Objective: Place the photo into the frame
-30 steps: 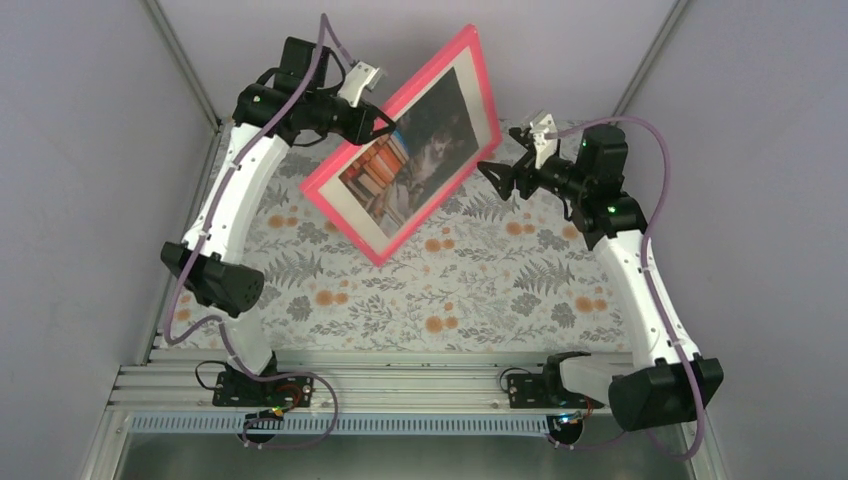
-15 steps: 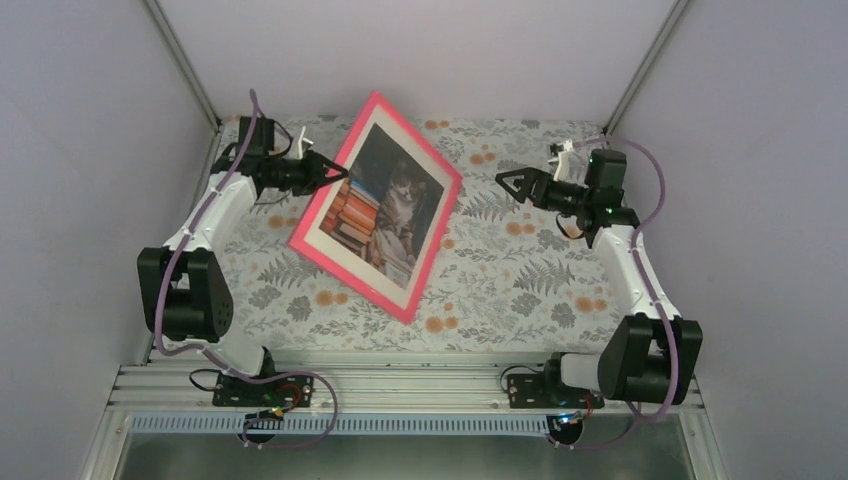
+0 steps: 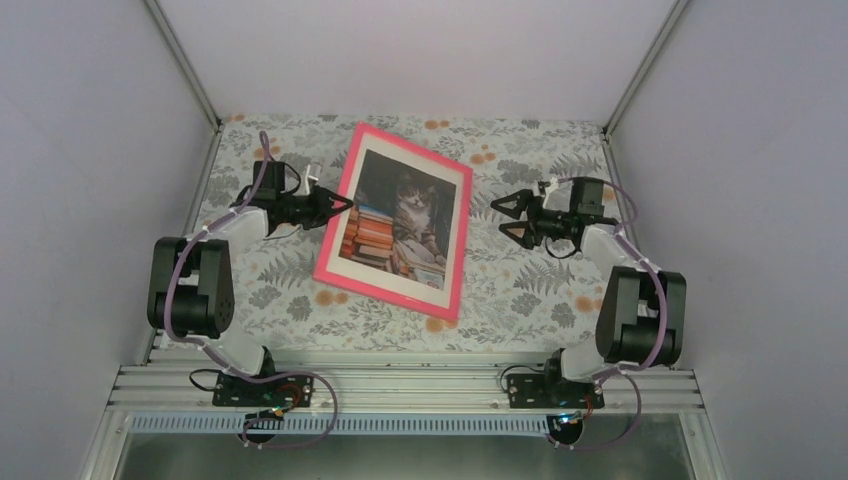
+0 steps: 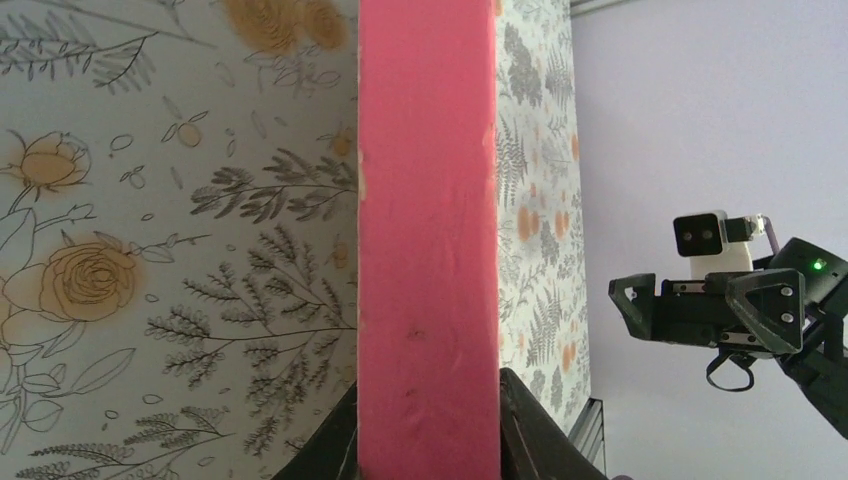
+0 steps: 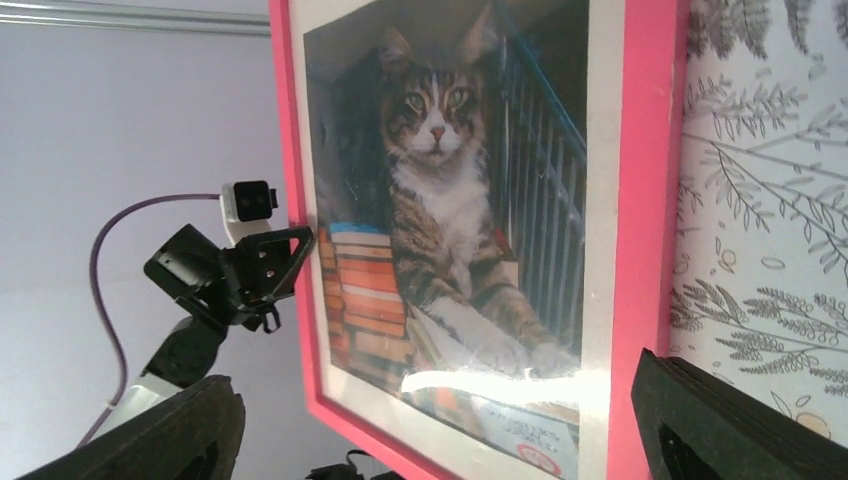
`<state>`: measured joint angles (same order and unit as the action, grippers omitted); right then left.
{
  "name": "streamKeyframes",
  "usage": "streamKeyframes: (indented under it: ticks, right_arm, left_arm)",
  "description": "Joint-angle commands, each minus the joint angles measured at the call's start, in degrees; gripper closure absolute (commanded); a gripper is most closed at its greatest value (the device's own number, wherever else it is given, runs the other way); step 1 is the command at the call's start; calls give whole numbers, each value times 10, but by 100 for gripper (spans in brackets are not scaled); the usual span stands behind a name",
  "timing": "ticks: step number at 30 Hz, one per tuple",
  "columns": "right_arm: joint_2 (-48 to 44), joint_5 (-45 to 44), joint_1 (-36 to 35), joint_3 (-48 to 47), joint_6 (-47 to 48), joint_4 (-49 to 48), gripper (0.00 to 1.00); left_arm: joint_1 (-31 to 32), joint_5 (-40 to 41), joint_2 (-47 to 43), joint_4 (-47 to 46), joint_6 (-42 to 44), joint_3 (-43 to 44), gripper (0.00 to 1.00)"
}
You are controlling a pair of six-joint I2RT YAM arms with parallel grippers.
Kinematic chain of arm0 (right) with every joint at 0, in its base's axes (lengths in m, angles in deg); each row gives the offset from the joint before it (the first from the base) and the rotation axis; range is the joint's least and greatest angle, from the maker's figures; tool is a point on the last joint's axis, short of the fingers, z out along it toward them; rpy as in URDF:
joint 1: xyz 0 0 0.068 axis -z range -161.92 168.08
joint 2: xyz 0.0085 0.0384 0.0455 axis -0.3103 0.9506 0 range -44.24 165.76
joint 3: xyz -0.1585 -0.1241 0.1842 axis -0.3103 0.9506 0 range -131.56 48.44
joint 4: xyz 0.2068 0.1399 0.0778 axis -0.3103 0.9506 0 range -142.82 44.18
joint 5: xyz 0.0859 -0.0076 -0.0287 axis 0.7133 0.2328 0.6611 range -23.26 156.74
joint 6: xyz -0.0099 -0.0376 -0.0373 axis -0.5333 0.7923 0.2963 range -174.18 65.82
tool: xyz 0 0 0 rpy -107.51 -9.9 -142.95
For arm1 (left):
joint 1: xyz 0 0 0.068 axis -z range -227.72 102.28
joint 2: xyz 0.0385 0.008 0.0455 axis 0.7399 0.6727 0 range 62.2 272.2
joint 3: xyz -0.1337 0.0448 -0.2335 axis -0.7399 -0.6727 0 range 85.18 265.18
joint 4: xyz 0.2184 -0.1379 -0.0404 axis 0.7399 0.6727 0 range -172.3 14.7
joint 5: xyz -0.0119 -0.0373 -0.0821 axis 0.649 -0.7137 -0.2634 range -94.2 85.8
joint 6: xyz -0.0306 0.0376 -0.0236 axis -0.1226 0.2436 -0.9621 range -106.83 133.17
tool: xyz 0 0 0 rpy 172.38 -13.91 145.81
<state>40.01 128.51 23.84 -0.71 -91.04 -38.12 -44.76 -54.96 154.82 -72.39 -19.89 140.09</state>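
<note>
The pink frame point(image 3: 386, 296) is held tilted above the floral table, slightly turned. The photo point(image 3: 405, 215) of a cat among books shows inside it behind the pane. My left gripper point(image 3: 340, 204) is shut on the frame's left edge. In the left wrist view that pink edge point(image 4: 427, 200) fills the gap between both fingers point(image 4: 335, 452). My right gripper point(image 3: 500, 219) stands open to the right of the frame, apart from it. From the right wrist the photo point(image 5: 440, 200) and the frame's border point(image 5: 648, 200) lie ahead of its spread fingers point(image 5: 720, 420).
A floral cloth point(image 3: 520, 290) covers the table. Grey walls close in the left, right and back, with metal posts in the back corners. The aluminium rail point(image 3: 400, 385) carrying both arm bases runs along the near edge.
The frame has come down from a raised, tilted pose towards the table, still held above it by the left gripper. Both arms have dropped low. The right gripper has stayed off the frame.
</note>
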Motion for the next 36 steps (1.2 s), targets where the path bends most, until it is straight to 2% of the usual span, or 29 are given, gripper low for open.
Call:
streamKeyframes:
  ticks: [1, 7, 10, 12, 15, 20, 23, 26, 33, 36]
  right_arm:
    - [39, 49, 4, -4, 18, 25, 6]
    - [105, 43, 3, -49, 141, 124, 8]
    - [168, 31, -3, -77, 220, 192, 9]
    - [202, 21, -8, -94, 255, 226, 10]
    - [215, -28, -12, -122, 281, 243, 19]
    - [214, -77, -17, -123, 274, 235, 32]
    - [210, -82, -22, -118, 267, 224, 43]
    - [216, -93, -36, -128, 270, 222, 47]
    - [250, -138, -49, -132, 268, 204, 59]
    - [267, -160, -49, -135, 269, 202, 67]
  left_arm:
    - [8, 87, 40, -13, 18, -46, 98]
    - [43, 107, 71, -29, 26, -69, 97]
    - [60, 128, 85, -27, 24, -68, 92]
    - [69, 138, 91, -20, 23, -68, 84]
    - [77, 148, 99, -13, 25, -64, 62]
    - [86, 179, 106, 37, 101, -34, 45]
    - [92, 189, 105, 89, 189, -16, 44]
    - [94, 192, 108, 129, 255, 2, 46]
    - [95, 194, 163, 160, 310, 50, 66]
    - [98, 192, 177, 164, 315, 52, 71]
